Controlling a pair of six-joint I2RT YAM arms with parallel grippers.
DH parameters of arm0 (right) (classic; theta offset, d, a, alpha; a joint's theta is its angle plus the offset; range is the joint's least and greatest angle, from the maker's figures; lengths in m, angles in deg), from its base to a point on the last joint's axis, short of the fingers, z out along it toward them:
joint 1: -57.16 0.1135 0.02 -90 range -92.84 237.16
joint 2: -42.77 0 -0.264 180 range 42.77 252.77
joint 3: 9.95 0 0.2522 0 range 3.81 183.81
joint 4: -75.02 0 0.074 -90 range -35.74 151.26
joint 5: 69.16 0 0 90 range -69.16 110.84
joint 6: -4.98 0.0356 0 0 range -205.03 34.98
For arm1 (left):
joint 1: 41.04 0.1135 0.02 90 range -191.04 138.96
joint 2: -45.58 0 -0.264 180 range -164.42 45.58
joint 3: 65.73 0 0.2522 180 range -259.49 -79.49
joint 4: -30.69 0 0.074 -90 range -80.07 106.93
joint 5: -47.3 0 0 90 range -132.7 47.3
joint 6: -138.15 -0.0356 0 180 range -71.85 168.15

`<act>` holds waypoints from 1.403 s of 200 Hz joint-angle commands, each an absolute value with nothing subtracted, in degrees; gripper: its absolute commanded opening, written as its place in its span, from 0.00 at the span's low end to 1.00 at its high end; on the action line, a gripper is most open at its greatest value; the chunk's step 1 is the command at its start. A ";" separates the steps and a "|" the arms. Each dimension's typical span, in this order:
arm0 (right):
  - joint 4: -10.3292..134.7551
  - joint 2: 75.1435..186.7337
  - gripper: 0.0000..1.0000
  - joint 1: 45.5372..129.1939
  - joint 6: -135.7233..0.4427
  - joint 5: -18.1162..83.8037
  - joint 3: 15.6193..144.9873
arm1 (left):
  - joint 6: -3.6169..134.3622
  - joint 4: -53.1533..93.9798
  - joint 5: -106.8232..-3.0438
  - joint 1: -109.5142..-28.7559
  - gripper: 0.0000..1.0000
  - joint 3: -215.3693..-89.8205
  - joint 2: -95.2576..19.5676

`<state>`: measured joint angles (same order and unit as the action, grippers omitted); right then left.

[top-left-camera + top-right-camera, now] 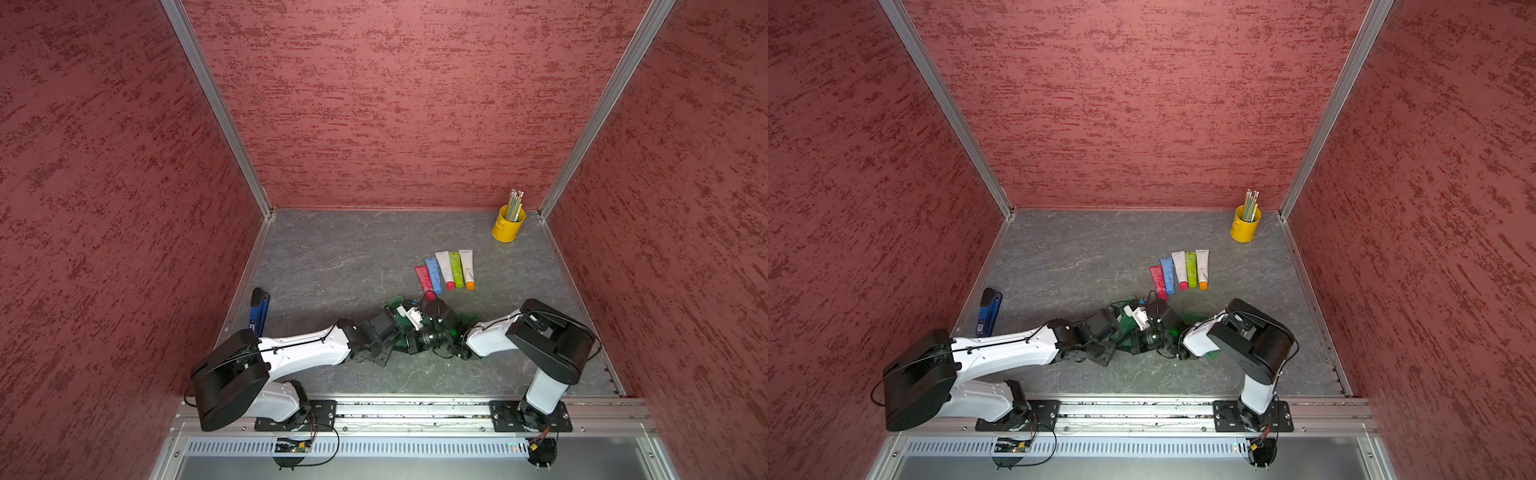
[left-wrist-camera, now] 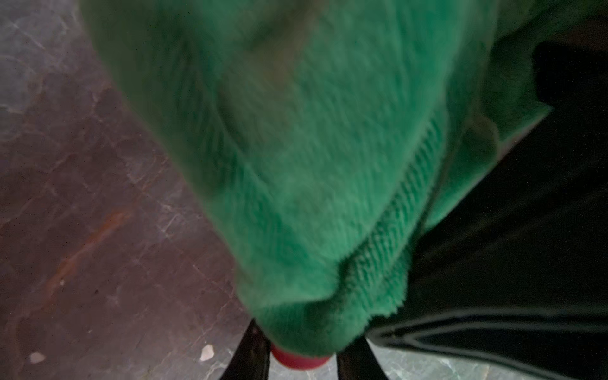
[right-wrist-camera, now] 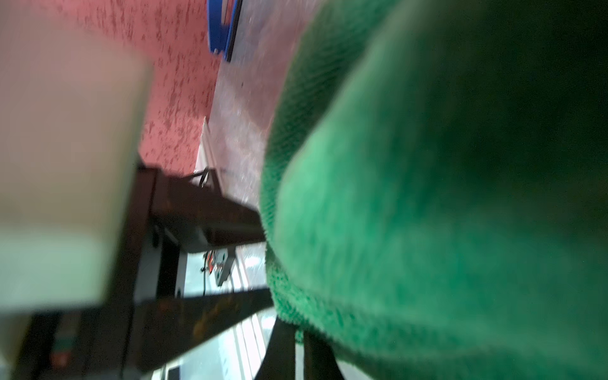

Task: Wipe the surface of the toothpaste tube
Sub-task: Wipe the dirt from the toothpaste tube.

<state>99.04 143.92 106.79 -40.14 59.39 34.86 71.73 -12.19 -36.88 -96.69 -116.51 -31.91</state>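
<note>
left jaws: clamped on red-capped tube (image 2: 297, 360) | right jaws: pinching fuzzy green cloth (image 3: 427, 230) | cloth drapes tube

The two top cameras are looking down from high above, both seeing the whole gray table (image 1: 332, 257). Each wrist camera is looking from very near at the same green cloth (image 2: 312, 164).

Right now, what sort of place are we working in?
Probably an enclosed robot test booth, not a real bathroom. Red textured wall panels in an aluminium frame box in a grey stone-look tabletop. The props look staged: a row of tubes and a yellow pencil cup.
</note>
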 commanded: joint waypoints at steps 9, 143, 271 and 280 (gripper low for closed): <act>101.53 142.43 0.00 106.29 -38.11 62.90 34.20 | 71.07 -8.93 -35.41 -95.75 0.04 -116.14 -30.01; 80.66 148.82 0.00 94.49 -49.78 52.63 51.43 | 70.41 -7.79 -36.99 -95.45 0.02 -114.93 -28.65; 110.37 149.95 0.00 107.84 -32.49 64.39 33.00 | 70.74 -7.68 -37.16 -93.96 0.01 -114.79 -28.35; 109.46 150.12 0.00 107.17 -33.27 63.22 32.95 | 70.67 -7.72 -37.17 -93.98 0.01 -114.82 -28.50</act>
<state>107.13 148.14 106.86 -36.36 59.72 34.75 70.57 -11.76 -39.76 -94.97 -114.25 -29.33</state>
